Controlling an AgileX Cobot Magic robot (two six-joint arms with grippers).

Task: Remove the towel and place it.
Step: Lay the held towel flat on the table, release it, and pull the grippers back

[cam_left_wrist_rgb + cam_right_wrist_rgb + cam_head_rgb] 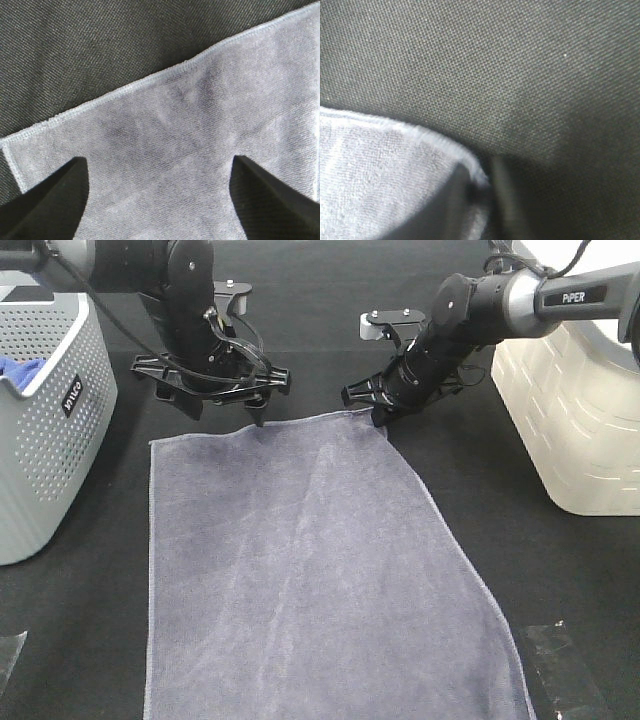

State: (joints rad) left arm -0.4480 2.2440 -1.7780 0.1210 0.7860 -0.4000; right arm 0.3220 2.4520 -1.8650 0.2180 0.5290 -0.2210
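Black tabletop (310,370) beyond towel (300,570) far edge; right end effector (378,422) pinches corner.

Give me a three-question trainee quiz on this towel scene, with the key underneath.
1. True or false: the towel lies spread flat on the black table.
2. Multiple choice: the right arm's jaws are (A) open above bare table, (B) shut on the towel's far right corner, (C) inside the white bin.
3. Fill in: the blue cloth sits in the ____ basket at the left of the exterior view.
Key: 1 true; 2 B; 3 grey.
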